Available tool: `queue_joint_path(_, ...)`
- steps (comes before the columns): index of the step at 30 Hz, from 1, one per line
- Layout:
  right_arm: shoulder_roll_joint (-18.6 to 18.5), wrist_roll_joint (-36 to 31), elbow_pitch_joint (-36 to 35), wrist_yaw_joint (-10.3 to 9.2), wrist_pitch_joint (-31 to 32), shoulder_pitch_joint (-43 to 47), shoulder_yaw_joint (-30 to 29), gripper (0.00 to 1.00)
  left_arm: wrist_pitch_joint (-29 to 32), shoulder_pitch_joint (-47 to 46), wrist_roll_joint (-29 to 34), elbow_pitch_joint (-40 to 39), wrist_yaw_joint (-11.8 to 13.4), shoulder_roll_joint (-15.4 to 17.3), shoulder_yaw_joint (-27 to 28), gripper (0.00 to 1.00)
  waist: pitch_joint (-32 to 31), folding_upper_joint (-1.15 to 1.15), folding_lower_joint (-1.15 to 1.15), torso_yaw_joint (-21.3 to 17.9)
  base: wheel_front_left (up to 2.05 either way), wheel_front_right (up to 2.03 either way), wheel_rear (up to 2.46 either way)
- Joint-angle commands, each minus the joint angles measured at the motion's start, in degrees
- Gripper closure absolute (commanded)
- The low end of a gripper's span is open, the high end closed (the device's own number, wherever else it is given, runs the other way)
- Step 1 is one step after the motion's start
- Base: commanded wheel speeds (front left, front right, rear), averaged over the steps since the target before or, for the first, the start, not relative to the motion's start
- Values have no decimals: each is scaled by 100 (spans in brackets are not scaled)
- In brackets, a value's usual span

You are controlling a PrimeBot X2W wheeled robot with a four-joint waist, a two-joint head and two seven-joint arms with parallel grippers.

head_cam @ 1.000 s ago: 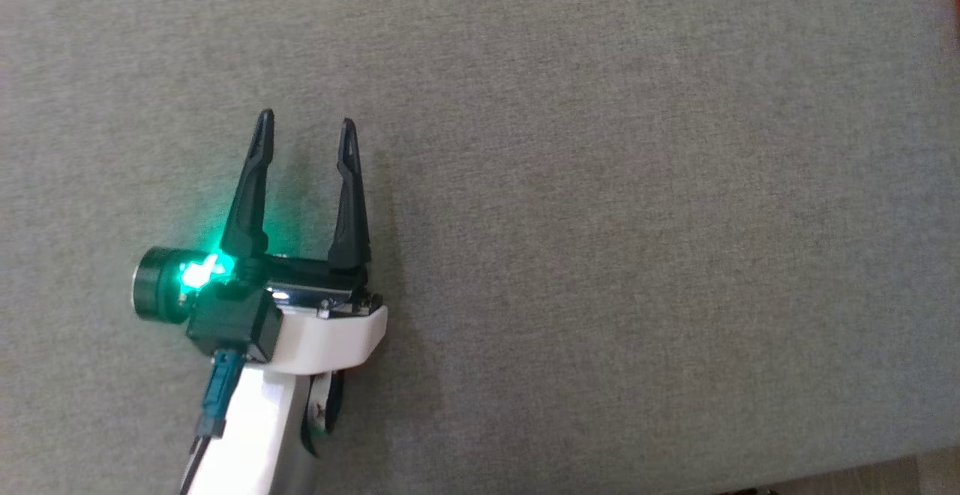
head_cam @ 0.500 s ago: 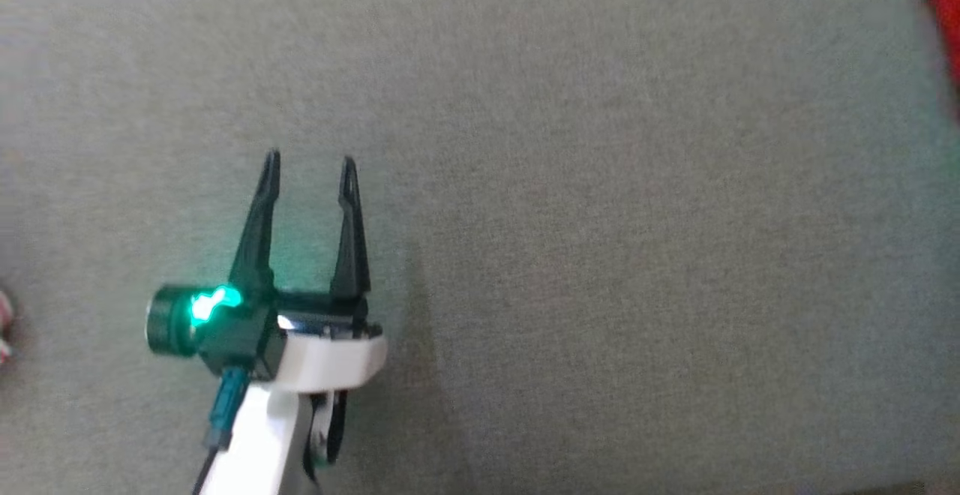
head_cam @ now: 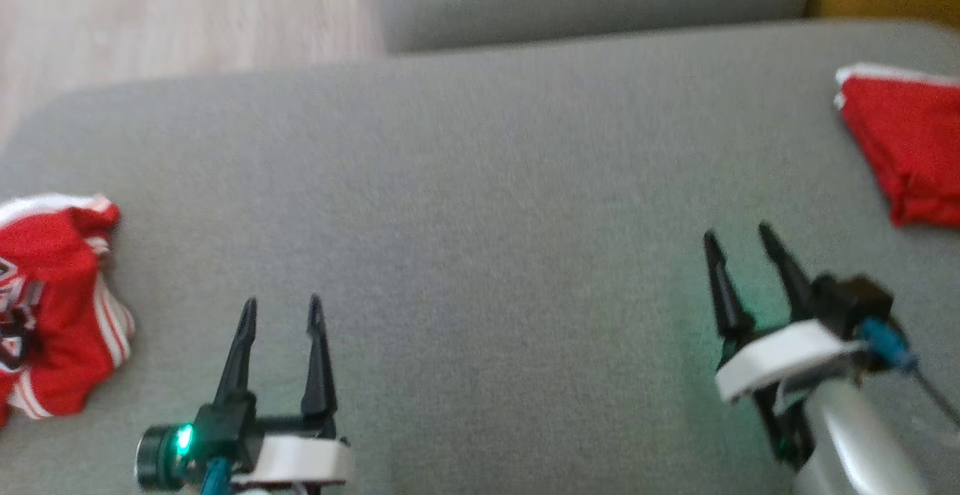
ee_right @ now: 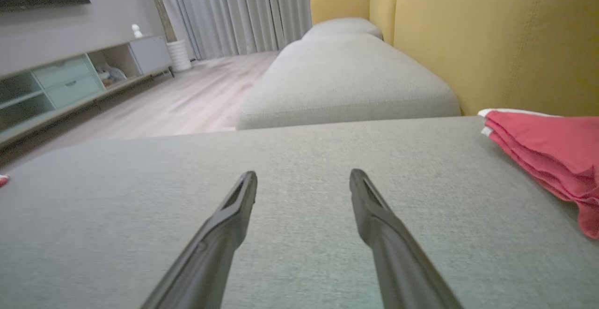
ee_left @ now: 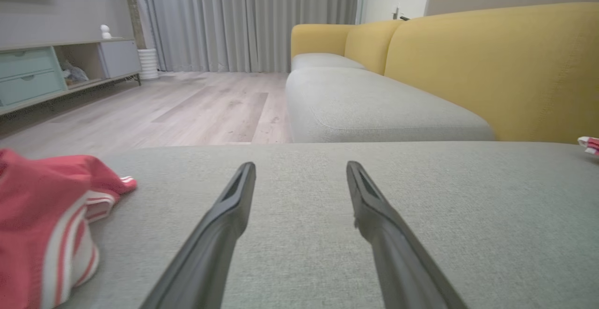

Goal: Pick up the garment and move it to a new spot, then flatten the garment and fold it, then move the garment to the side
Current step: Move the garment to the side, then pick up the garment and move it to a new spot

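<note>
Head view shows the crumpled garment, red with white stripes, lying in a heap at the left edge of the grey seat cushion. Part of it runs off the side of the picture. Its long way seems to go from far to near, along that left edge. The picture is blurry, though, so I cannot tell which end is the neck.

The left claw is near the heap, on its right, with bare cushion between them. Its two fingers are spread apart and hold nothing. They point at the far edge, so the heap lies off to their left, not in front of them. The right claw is well apart from the heap, near the right side of the cushion. It is spread apart and empty too. So I think the left arm should do the picking, and it must turn or slide left first.

A folded red garment rests at the right edge and looks done. The middle of the cushion is bare, which is good room to lay the heap flat. Past the far left corner is wooden floor, so cloth pulled that way could slip off.
</note>
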Motion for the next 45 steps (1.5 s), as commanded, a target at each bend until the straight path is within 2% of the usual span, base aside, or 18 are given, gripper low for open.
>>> queue_joint_path(1, 99, -5, -514, -4, -74, 199, 144, 0, -13, 0, 44, -83, -40, -7, 290, 0, -607, 0, 2, 168, 0, 0, 0)
queue_joint_path(6, 430, -422, -1098, -4, -76, 1021, 21, 0, -13, 135, 241, 127, -144, -7, 401, 0, -876, 0, 2, 254, 0, 0, 0)
queue_joint_path(11, 611, -582, -1337, -4, -77, 1399, -130, 0, -13, 205, 198, 179, -62, -7, 418, 0, -964, 0, 2, 305, 0, 0, 0)
queue_joint_path(28, 674, -565, -1435, -4, -77, 1553, -305, 0, -13, 221, 153, 290, 8, -7, 391, 0, -986, 0, 2, 286, 0, 0, 0)
queue_joint_path(35, 674, -525, -1460, -4, -77, 1647, -411, 0, -13, 172, 132, 255, 37, -7, 333, 0, -951, 0, 2, 811, 0, 0, 0)
queue_joint_path(45, 675, -496, -1563, -4, -77, 1535, -298, 0, -13, 163, 105, 146, 75, -7, 435, 0, -775, 0, 2, 2196, 0, 0, 0)
